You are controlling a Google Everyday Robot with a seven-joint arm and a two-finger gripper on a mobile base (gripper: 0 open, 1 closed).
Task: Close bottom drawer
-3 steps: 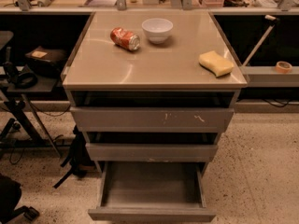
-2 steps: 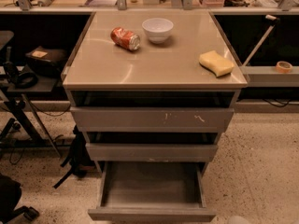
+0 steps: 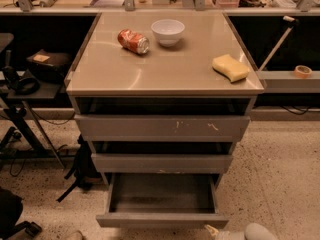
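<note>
The bottom drawer [image 3: 162,219] is the lowest of the cabinet's three grey drawers. It stands pulled well out, its shallow box [image 3: 162,193] empty and its plain front facing me. Above it are the mid-width drawer front [image 3: 162,162] and the widest front with white scratches [image 3: 162,128], both slightly out. Only a part of my gripper [image 3: 235,232] shows at the bottom edge, just below and right of the bottom drawer's front right corner.
On the cabinet top [image 3: 165,69] lie a red can [image 3: 133,41], a white bowl [image 3: 168,31] and a yellow sponge [image 3: 230,67]. A black stand with gear [image 3: 30,84] is at the left. A shelf with a tape roll [image 3: 302,71] is at the right. The floor is speckled.
My gripper has come up into view at the bottom right edge. The bottom drawer has gone in a little; the other drawers and the things on the top have not moved.
</note>
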